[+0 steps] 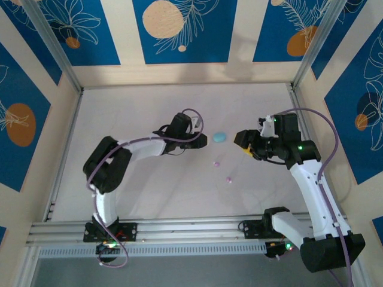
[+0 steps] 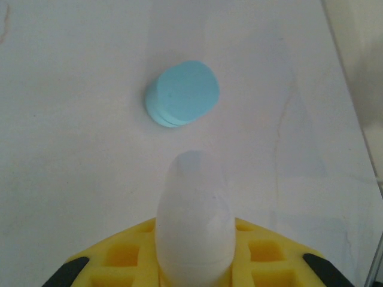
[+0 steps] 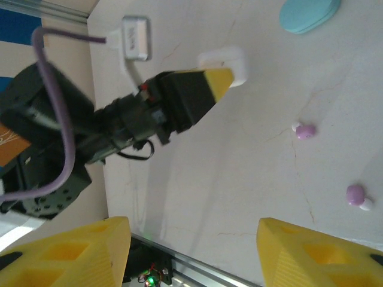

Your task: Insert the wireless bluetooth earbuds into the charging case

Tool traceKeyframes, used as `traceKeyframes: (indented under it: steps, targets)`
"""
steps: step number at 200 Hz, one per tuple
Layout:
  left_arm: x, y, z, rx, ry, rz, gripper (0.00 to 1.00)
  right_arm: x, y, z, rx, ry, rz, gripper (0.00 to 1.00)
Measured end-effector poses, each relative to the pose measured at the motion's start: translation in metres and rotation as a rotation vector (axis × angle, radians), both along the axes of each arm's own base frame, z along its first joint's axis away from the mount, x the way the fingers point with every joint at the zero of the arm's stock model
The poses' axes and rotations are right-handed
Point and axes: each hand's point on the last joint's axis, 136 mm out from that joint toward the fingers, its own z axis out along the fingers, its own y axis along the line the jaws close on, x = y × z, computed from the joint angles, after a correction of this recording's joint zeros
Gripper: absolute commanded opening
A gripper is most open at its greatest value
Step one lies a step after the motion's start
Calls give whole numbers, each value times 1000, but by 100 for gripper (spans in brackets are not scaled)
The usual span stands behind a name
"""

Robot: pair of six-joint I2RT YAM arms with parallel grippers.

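Matte tabletop (image 2: 72,119), left claw (image 3: 222,78) pinching white case (image 2: 194,227)

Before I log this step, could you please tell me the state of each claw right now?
Left claw: closed on the white case.
Right claw: open, holding nothing.

The teal case (image 2: 182,94) is a flat light blue-green. The white case (image 2: 194,221) seems milky white, though blurred. The earbuds (image 3: 306,131) are pink-purple with white tips. The fingers (image 3: 66,254) are yellow, the cable (image 3: 39,51) purple, and the wall panels (image 1: 209,36) blue with white leaf outlines and orange discs.
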Motion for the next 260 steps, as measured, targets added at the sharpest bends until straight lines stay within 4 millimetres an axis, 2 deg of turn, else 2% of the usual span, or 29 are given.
traceKeyframes:
  steps: [25,67,102,126,151,216,260]
  targets:
    - [13,-9,-17,24,63,18,18,-3,0,-5,4,15,2,59]
    - [29,-19,-29,53,130,41,20,-4,2,-10,15,33,5,59]
    - [36,-18,-40,71,175,66,22,-3,2,-9,20,26,4,59]
    - [40,-17,-47,76,194,76,30,-3,2,-9,20,26,4,59]
    - [42,-14,-48,85,206,90,46,-3,2,-9,20,27,4,59]
    - [45,1,-51,171,199,112,56,-3,2,-9,21,29,1,59]
    - [49,22,-51,284,148,111,61,-2,2,-9,21,29,0,59]
